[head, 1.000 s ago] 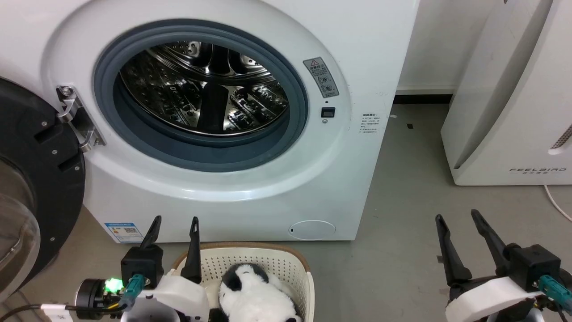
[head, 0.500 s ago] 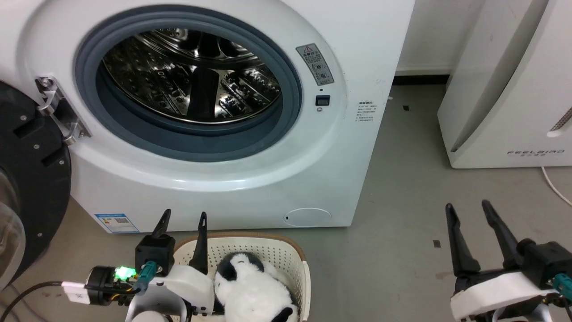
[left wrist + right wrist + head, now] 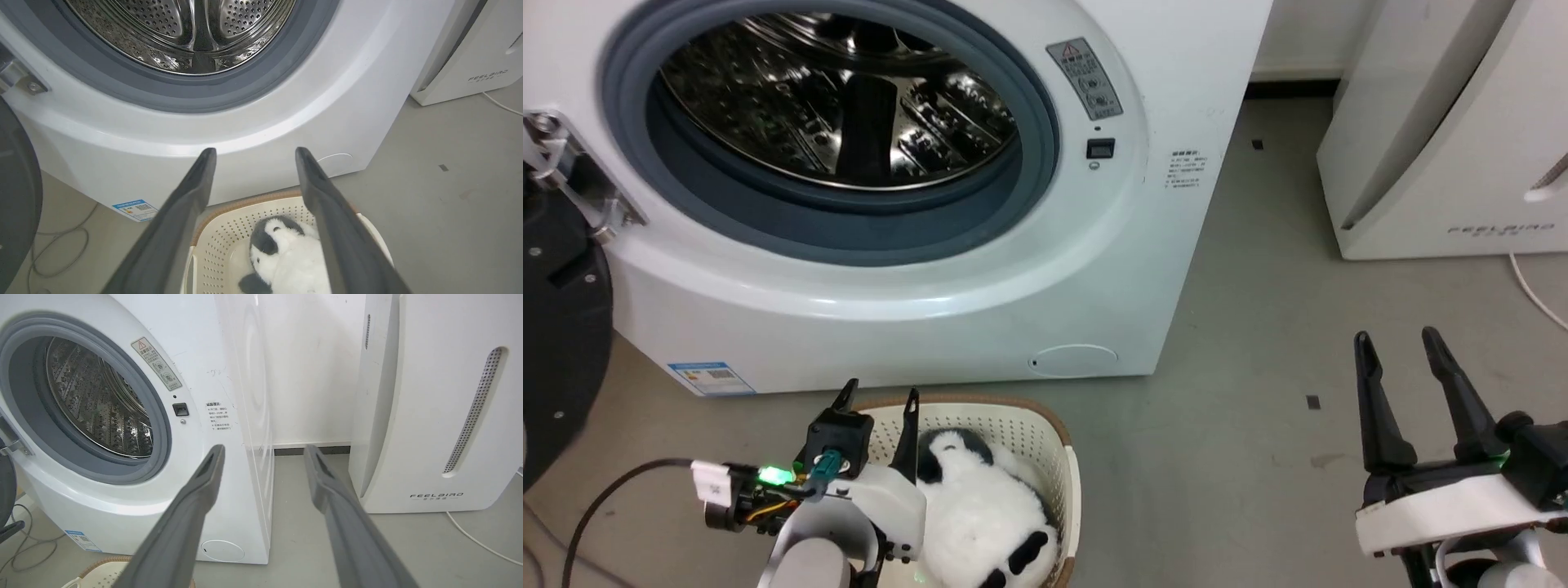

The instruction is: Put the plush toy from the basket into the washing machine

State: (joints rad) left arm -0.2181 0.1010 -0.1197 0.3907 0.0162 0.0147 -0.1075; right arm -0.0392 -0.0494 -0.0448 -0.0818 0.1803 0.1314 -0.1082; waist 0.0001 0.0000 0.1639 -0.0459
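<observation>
Left wrist view frames the fluffy black-and-white plush toy [image 3: 286,261], in the cream perforated plastic basket [image 3: 218,237], between the released jaws of the left gripper [image 3: 255,151]; right wrist view puts the large white washing machine [image 3: 204,371] beyond the right gripper [image 3: 265,448], jaws spread empty

The grey floor [image 3: 1258,327] bears the washing machine [image 3: 890,318] and, just before it, the basket [image 3: 1013,433]. A white appliance [image 3: 1462,163] stands nearby.

FEELBIRD on white appliance [image 3: 433,416]; warning-triangle label [image 3: 1083,78] on washing machine [image 3: 931,318] front, other txt illegible.
</observation>
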